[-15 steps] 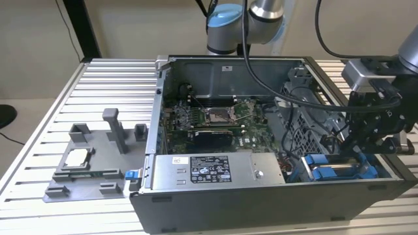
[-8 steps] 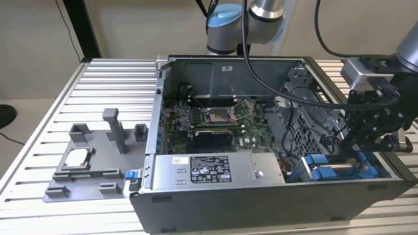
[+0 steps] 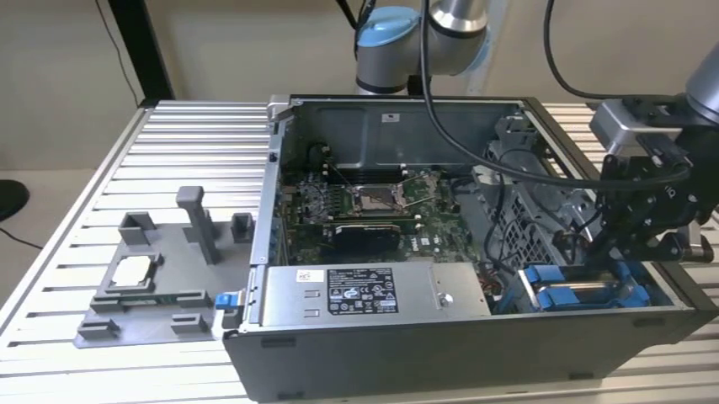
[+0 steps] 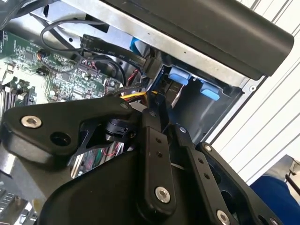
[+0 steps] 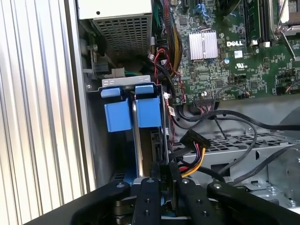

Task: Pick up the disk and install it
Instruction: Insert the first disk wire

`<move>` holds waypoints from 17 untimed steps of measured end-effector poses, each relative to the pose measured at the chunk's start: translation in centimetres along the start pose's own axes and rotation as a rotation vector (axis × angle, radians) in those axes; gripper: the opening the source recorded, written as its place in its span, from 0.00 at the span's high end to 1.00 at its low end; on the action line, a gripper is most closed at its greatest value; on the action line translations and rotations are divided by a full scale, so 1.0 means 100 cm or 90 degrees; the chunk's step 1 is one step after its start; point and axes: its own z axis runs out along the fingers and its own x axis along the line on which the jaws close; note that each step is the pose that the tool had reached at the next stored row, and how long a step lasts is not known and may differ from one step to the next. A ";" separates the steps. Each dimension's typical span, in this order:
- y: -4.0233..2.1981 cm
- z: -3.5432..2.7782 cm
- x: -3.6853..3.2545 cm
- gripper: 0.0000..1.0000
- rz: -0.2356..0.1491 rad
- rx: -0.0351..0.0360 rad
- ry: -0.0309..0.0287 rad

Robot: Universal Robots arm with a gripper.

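The arm (image 3: 433, 34) rose at the rear of the scene in the exterior view, its grey and pale-blue joint uppermost, with black cables hanging from it. The wrist reached down at the exterior view's right and carried the black tool (image 3: 629, 244), which pointed downward. In both wrist views the tool's fingers (image 5: 157, 187) stood close together, their black links (image 4: 157, 164) nearly parallel.
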 end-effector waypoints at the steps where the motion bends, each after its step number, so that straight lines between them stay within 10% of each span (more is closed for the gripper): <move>1: -0.0002 0.0004 0.0000 1.00 0.000 0.0000 0.0001; 17: -0.0009 0.0027 0.0007 1.00 -0.002 -0.0001 0.0001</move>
